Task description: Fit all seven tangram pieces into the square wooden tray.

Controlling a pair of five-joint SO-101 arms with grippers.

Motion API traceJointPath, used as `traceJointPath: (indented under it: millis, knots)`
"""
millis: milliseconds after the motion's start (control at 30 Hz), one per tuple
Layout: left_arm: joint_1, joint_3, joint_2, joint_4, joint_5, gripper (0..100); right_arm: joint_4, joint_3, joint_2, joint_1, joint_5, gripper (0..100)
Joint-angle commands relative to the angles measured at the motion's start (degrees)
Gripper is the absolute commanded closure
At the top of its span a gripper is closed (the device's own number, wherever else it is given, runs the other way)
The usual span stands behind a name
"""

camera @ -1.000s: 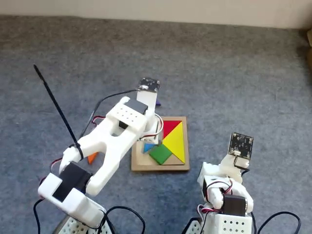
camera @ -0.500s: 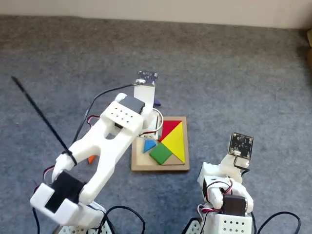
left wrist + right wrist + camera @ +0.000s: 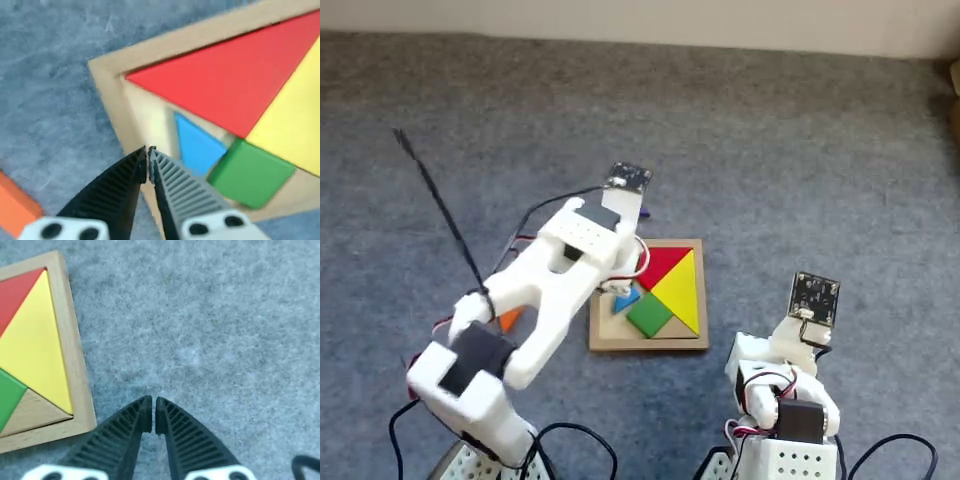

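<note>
Left pincer (image 3: 148,150) pressed together, empty, at tray (image 3: 107,85) edge; nudge your blue triangle (image 3: 197,147) slowly, flush against red triangle (image 3: 225,85).

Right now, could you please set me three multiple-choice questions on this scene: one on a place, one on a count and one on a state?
1. Where does the orange piece lie?
A) inside the tray
B) on the carpet beside the tray
C) on the tray's rim

2. How many coloured pieces lie inside the tray?
A) two
B) seven
C) four

3. How do the fingers of the right gripper stand?
A) shut on nothing
B) wide open
C) shut on a piece

Answers:
1 B: it rests on the carpet, apart from the tray.
2 C: the red piece, yellow piece, green piece and blue piece.
3 A: the fingers meet over bare carpet.
</note>
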Motion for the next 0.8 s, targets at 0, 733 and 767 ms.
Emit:
traceJointPath:
  millis: [0, 733, 767]
  knots:
    - [4.7, -3.47, 1.63, -0.62, -0.18, 97, 0.48, 7.78, -1.27, -0.66, 0.35, 96.5]
    - [5.85, -7.43, -4.79, 6.95, -0.35, 100, 0.48, 7.78, -1.27, -0.66, 0.35, 96.5]
    - [5.23, -6.11, -7.08, 6.86, -0.35, 100, 0.48, 7.78, -1.27, -0.66, 0.35, 96.5]
